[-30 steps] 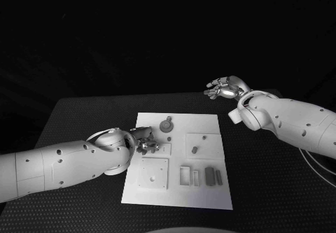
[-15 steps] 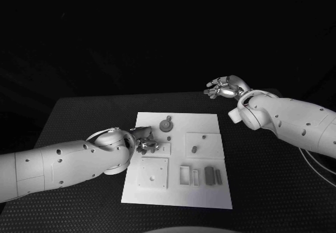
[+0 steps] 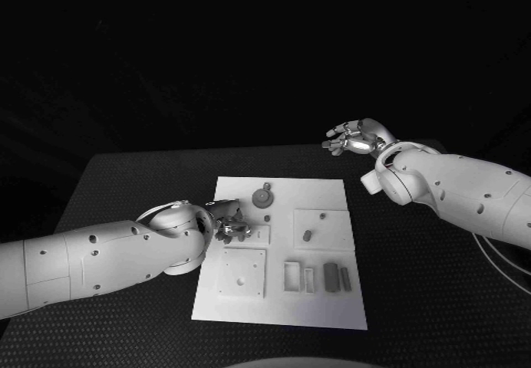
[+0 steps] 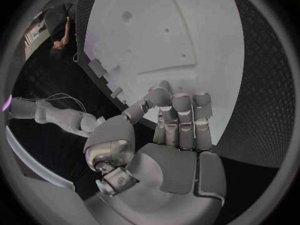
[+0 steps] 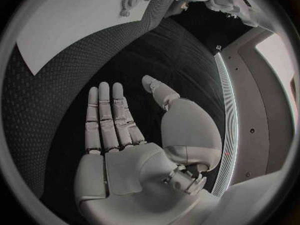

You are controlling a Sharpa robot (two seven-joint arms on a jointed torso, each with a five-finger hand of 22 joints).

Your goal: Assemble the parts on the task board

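The white task board (image 3: 282,303) lies in the middle of the black table. On it are a round grey part (image 3: 262,198), two small pegs (image 3: 308,235) and two dark bars (image 3: 331,277). My left hand (image 3: 229,227) is low over the board's left edge. In the left wrist view its fingers (image 4: 179,116) curl down together onto the board (image 4: 187,40), the thumb close to them; whether anything is pinched there is hidden. My right hand (image 3: 355,139) hangs raised beyond the table's far right side. Its fingers (image 5: 106,117) are straight and apart, holding nothing.
A square plate (image 3: 242,274) and a narrow frame (image 3: 292,277) sit on the board's near half. Black table surface (image 3: 431,261) lies around the board. My right forearm (image 3: 453,188) reaches over the table's right side.
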